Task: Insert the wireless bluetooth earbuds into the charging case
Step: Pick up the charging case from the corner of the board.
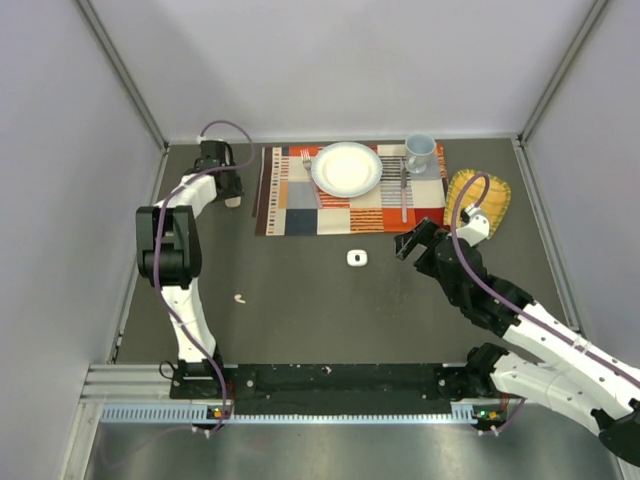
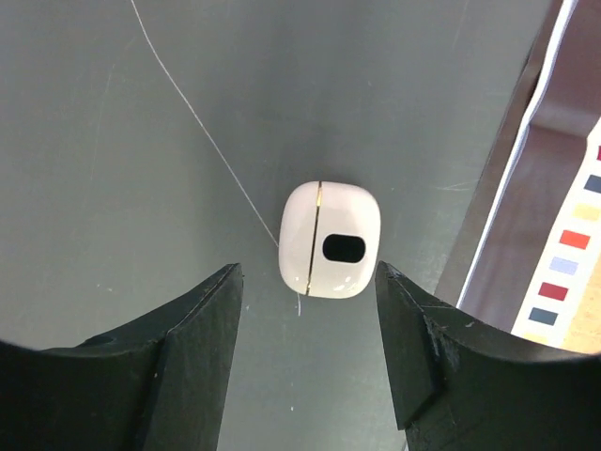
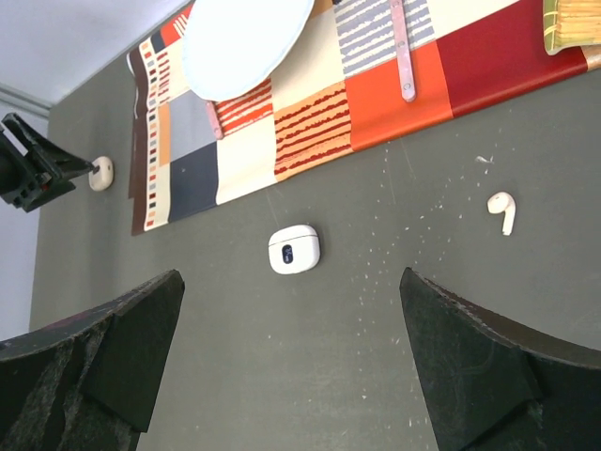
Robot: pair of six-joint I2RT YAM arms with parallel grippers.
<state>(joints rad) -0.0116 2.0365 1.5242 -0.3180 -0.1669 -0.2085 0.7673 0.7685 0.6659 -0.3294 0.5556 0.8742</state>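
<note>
Grasping step was judged in hand. Left pincer [image 2: 309, 272] was found half-open astride the charging case [image 2: 331, 241] at twelve o'clock, ungripped. Right pincer [image 3: 289, 276] was found wide open, empty. Closure was judged necessary next.

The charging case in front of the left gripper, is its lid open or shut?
Shut: the charging case shows only a thin seam between lid and body, with no gap.

left pincer [image 1: 230, 195] way out by the left edge of the placemat [image 1: 290, 215] | white charging case [image 1: 356, 258] sitting mid counter [image 1: 300, 330] | right pincer [image 1: 413, 240] near it, on its right | lone earbud [image 1: 240, 297] closer in, left
</note>
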